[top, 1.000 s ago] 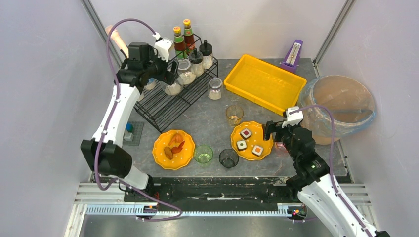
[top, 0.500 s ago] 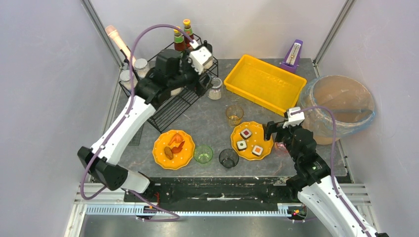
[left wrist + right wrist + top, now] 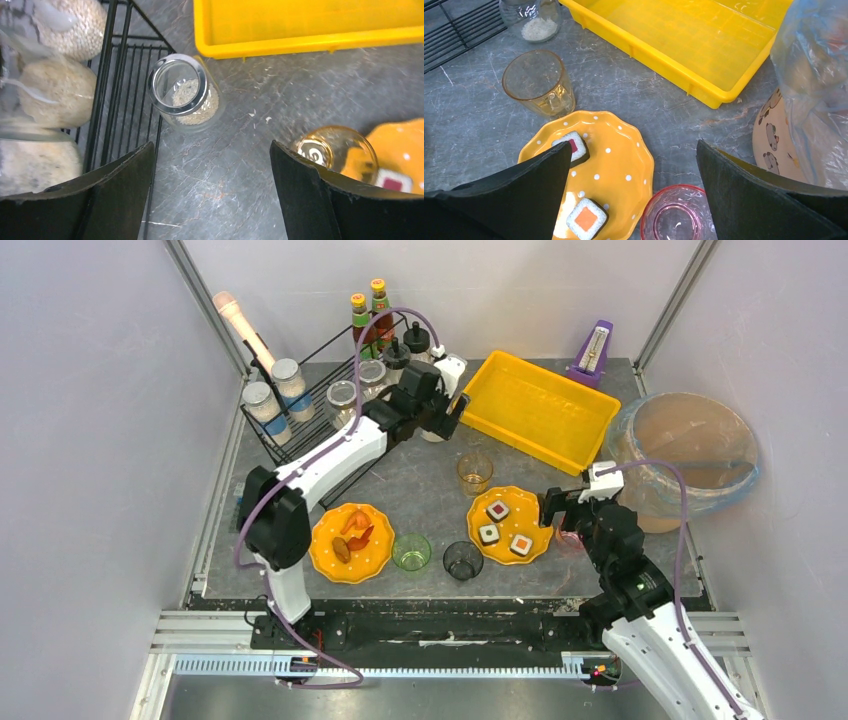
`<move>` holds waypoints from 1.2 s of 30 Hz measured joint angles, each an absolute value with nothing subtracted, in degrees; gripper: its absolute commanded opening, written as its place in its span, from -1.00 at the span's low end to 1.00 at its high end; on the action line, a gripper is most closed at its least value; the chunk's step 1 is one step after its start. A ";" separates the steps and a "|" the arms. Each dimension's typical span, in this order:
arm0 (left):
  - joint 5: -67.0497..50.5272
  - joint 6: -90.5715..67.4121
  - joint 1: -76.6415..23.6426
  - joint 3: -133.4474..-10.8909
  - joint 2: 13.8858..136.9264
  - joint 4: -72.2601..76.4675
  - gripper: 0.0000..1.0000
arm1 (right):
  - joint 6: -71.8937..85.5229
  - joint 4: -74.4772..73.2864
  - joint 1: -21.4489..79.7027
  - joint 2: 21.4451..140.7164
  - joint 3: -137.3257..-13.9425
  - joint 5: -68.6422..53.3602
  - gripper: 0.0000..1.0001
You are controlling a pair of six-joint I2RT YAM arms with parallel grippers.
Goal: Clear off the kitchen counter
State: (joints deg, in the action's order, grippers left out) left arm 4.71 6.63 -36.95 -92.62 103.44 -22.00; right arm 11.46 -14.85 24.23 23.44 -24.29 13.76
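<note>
Well, the left gripper (image 3: 212, 150) hangs over the kitchen counter (image 3: 420, 490), the big dark grey top that lies under all the things. Its two black fingers are spread wide and hold nothing. Just past them a small glass jar (image 3: 186, 92) stands on the counter, right beside the black wire rack (image 3: 125, 75) and near the yellow tray (image 3: 300, 25). It has some pale grains at the bottom. The jars in the rack (image 3: 55, 95) look blurry in the left wrist view and are cut off at the edge, so it is hard to tell what is in them. An amber glass (image 3: 335, 150) is partly hidden behind one finger. The right gripper (image 3: 634, 145) is wide apart too, with nothing in it, and it hangs over a yellow plate (image 3: 619, 165) with white dots. One sushi piece (image 3: 572, 146) peeks out from behind a finger. A pink glass (image 3: 676, 212) sits just beside the plate, but the bottom of the picture cuts it off, and from above the right arm hides most of it. A big bin with a plastic bag in it is cut off on the right. From above you can also see a second plate (image 3: 350, 540) with food that is hard to make out, a green glass (image 3: 411, 552) and a dark glass (image 3: 462, 560).
</note>
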 measured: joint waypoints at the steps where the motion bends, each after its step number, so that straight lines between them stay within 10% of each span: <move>1: 6.50 5.15 -37.15 -92.62 104.55 -21.45 0.80 | 11.66 -15.22 24.23 23.22 -24.32 14.06 0.96; 28: 28.16 -16.73 -36.58 -99.26 123.76 -10.52 0.78 | 13.32 -20.25 24.23 21.43 -25.32 19.42 0.96; 36: 28.32 -19.94 -36.36 -101.01 125.64 -8.64 0.43 | 13.21 -20.69 24.23 22.22 -25.34 19.59 0.96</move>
